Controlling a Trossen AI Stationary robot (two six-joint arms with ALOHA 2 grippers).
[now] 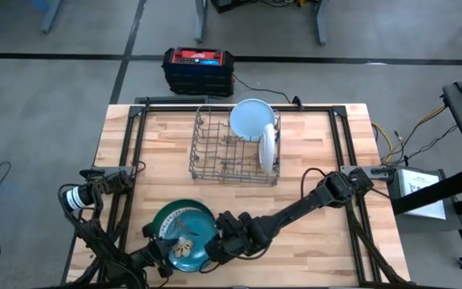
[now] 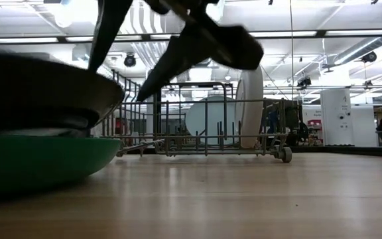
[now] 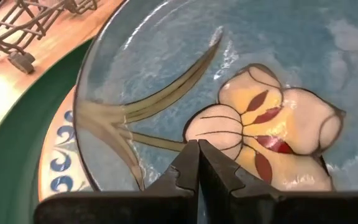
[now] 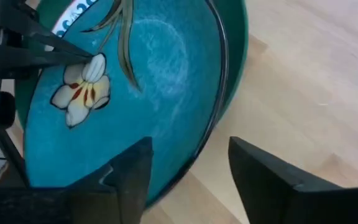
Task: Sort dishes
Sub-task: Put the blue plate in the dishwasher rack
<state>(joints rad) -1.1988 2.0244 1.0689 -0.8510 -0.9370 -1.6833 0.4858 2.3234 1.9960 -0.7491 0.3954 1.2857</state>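
Observation:
A teal plate with a light flower motif (image 1: 184, 241) lies face up at the near left. It sits on a patterned plate (image 3: 61, 163), which sits in a larger dark green plate (image 1: 175, 210). My left gripper (image 3: 197, 149) is shut, its tips at the teal plate's inner face beside the flower. My right gripper (image 4: 191, 180) is open; one finger stands over the plate's inside and the other outside its right rim (image 4: 219, 93). I cannot tell whether either finger touches the rim. A pale blue plate (image 1: 251, 119) and a white plate (image 1: 269, 148) stand on edge in the grey wire rack (image 1: 231, 152). My left gripper sets its shut fingertips (image 3: 188, 155) on the teal plate's inner face (image 3: 166, 124), right beside the flower motif. It comes slanting down from the plate's near left side. The plate lies in the stack on the table.
The rack stands mid-table toward the far edge. Black frame rails (image 1: 131, 160) run along the table's left and right sides. A red and black box (image 1: 199, 68) sits on the floor beyond the far edge. Bare wood (image 1: 319, 249) lies at the near right.

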